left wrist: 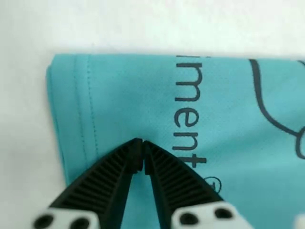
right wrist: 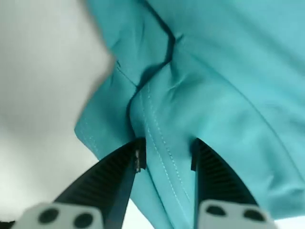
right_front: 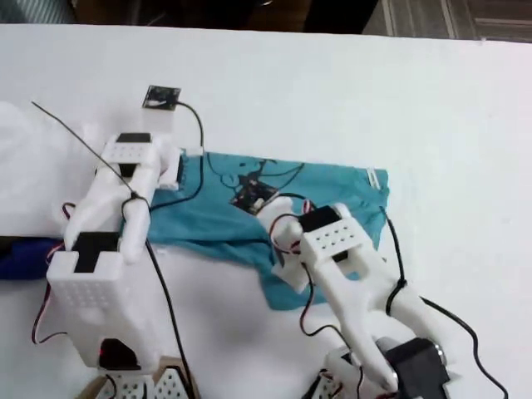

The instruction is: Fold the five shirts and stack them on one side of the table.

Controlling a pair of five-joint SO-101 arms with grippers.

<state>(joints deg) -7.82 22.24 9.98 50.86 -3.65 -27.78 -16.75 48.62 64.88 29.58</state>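
Note:
A teal shirt (right_front: 324, 187) with dark print lies partly folded on the white table (right_front: 432, 100). In the left wrist view my left gripper (left wrist: 141, 161) is shut, its tips touching each other just over the teal shirt (left wrist: 143, 95) near its hemmed edge. Seen from above, the left arm (right_front: 125, 183) stands over the shirt's left end. My right gripper (right wrist: 166, 153) has a raised, stitched fold of the teal shirt (right wrist: 228, 86) between its fingers, and creases run away from that fold. The right arm (right_front: 332, 249) is over the shirt's near edge.
A dark blue cloth (right_front: 21, 259) and a white cloth (right_front: 25, 158) lie at the table's left edge. A small black board (right_front: 160, 97) with a cable sits behind the left arm. Bare table stretches along the back and the right.

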